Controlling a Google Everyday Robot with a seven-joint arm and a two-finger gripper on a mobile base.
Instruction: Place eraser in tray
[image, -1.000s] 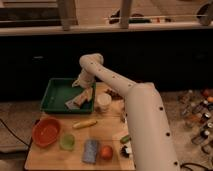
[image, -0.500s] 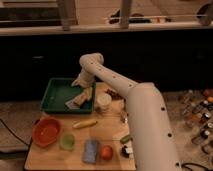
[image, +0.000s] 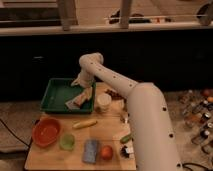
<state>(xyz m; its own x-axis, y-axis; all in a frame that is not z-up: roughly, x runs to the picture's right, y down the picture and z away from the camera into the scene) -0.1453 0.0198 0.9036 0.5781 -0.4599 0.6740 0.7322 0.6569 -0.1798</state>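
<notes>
Camera view, gripper (image: 86, 93) over tray (image: 50, 95) right rim, grip unclear, bare tray floor leftward.

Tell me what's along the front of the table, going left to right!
Orange bowl → small green cup → blue-grey sponge → orange-red ball. The gripper is farther back, at the green tray.

gripper (image: 85, 94) over tray (image: 52, 100), grip unclear
</notes>
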